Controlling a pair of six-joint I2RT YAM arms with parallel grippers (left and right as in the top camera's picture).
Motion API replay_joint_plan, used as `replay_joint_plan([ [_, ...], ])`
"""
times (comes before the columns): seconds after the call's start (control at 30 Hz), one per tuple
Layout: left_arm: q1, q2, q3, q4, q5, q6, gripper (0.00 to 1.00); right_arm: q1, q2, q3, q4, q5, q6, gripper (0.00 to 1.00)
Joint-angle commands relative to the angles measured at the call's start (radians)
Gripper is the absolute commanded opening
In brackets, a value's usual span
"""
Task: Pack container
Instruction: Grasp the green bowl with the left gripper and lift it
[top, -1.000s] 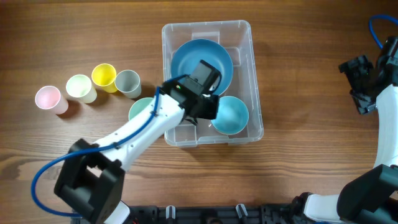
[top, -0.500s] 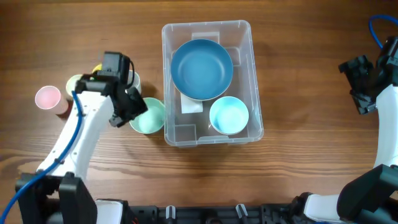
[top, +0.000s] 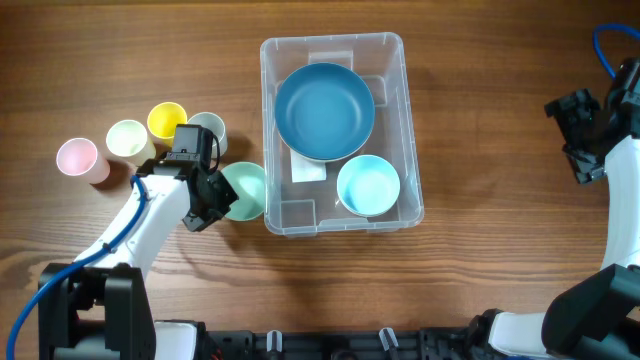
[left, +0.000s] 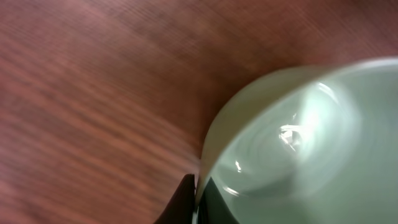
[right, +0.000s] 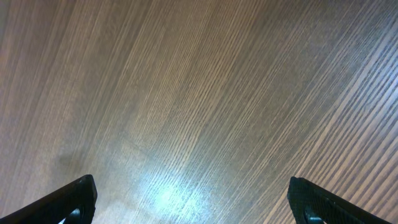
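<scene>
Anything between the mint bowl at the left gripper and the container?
Nothing visible. The mint bowl sits beside the left wall of the container, left gripper at its rim. Inside, a big blue bowl and small blue bowl fill most space.

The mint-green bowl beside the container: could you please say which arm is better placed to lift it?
Left, probably. The left fingers sit at the rim of the mint-green bowl, while the right fingers hang far beyond the container, over bare wood.

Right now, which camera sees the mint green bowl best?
Overhead: the mint green bowl shows nearly whole, beside the container. Left wrist shows only a blurry piece; right wrist shows just table.
</scene>
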Motion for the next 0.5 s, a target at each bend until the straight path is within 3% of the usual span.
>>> replay_joint_plan([
  [0.0, 0.032, -0.034, 0.086, -0.135, -0.001, 0.002, 0.04, -0.001, 0.01, 0.003, 0.002, -0.005, 0.013, 1.0],
  [0.2, 0.051, -0.165, 0.486, -0.483, -0.093, 0.06, 0.04, -0.001, 0.01, 0.003, 0.002, -0.005, 0.014, 1.0],
  [0.33, 0.01, -0.2, 0.713, -0.486, -0.075, 0.09, 0.04, -0.001, 0.01, 0.003, 0.002, -0.005, 0.014, 1.0],
  [0.47, -0.146, -0.174, 0.728, -0.375, -0.023, 0.106, 0.04, -0.001, 0.01, 0.003, 0.002, -0.005, 0.014, 1.0],
])
